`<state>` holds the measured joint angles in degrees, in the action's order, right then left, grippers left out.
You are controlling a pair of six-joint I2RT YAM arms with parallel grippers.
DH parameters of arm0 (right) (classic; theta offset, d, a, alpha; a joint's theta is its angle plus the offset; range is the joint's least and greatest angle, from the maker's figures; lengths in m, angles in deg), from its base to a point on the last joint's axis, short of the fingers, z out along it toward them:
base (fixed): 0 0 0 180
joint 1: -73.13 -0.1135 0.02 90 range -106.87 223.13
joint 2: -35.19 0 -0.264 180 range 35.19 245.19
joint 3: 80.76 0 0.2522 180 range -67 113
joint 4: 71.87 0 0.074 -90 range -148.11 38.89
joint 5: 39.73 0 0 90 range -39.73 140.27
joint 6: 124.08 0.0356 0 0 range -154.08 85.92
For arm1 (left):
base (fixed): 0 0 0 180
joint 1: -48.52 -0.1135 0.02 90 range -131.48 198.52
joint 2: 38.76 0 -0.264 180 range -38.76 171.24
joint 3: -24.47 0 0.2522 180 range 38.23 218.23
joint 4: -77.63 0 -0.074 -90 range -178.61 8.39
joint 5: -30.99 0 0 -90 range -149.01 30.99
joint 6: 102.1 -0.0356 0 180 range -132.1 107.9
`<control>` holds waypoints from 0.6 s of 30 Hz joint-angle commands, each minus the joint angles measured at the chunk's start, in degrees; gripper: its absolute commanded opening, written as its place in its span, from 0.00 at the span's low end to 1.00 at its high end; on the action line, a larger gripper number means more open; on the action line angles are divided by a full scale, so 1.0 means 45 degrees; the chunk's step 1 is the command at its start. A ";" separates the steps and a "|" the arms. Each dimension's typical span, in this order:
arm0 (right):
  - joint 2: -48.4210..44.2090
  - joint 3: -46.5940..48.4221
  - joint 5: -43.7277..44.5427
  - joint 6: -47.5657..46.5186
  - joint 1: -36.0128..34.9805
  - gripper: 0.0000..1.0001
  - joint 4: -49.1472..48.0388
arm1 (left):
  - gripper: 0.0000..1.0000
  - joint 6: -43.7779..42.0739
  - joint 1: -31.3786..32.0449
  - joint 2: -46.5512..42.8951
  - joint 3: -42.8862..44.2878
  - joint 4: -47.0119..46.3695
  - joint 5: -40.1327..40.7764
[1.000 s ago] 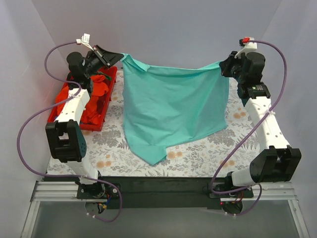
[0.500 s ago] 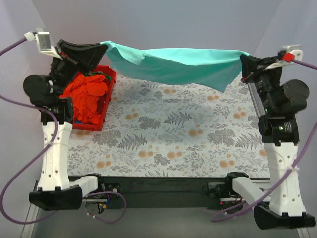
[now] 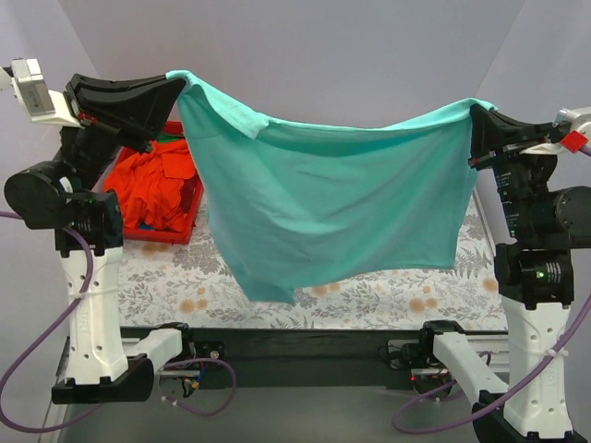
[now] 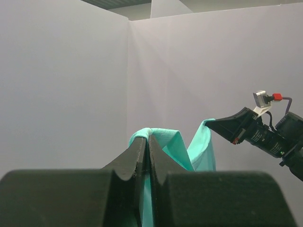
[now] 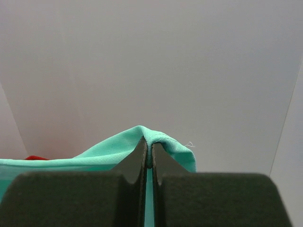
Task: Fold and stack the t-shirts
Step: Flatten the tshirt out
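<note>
A teal t-shirt [image 3: 332, 203] hangs spread in the air between both grippers, high above the table, its lower edge drooping to a point at the front left. My left gripper [image 3: 177, 81] is shut on its upper left corner, with cloth bunched over the tips in the left wrist view [image 4: 147, 138]. My right gripper [image 3: 476, 113] is shut on its upper right corner, and the cloth folds over the tips in the right wrist view [image 5: 148, 142]. Orange-red t-shirts [image 3: 152, 185] lie heaped in the red bin [image 3: 157, 229] at the left.
The floral-patterned table [image 3: 388, 305] lies below the hanging shirt. Grey walls close in the back and sides. The right arm's gripper [image 4: 222, 126] shows in the left wrist view.
Both grippers have lifted and drawn apart and toward the front. The teal shirt, bunched along the back half a second ago, now hangs down open as a wide sheet.
</note>
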<state>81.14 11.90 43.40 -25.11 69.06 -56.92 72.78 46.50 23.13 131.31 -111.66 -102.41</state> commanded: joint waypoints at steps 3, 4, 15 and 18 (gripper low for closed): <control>0.1562 -0.0519 0.1213 -0.0080 0.0066 0.01 -0.0284 | 0.00 0.0707 0.0156 0.2235 -0.0778 -0.0659 0.0386; 0.2300 -0.0597 0.1370 -0.0060 0.0066 0.01 -0.0304 | 0.00 0.0456 0.0369 0.2727 -0.0859 -0.0621 0.0676; 1.1881 0.0973 0.0948 0.0995 0.1667 0.40 -0.0930 | 0.65 0.0160 0.1816 1.3759 0.2807 0.1742 0.1248; 1.4601 0.3065 -0.0012 0.0956 0.1863 0.98 -0.0286 | 0.83 -0.0673 0.2263 1.5093 0.4138 0.2502 0.1574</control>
<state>139.72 16.25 48.49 -21.50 76.56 -58.26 73.37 54.80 93.14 143.11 -104.56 -95.81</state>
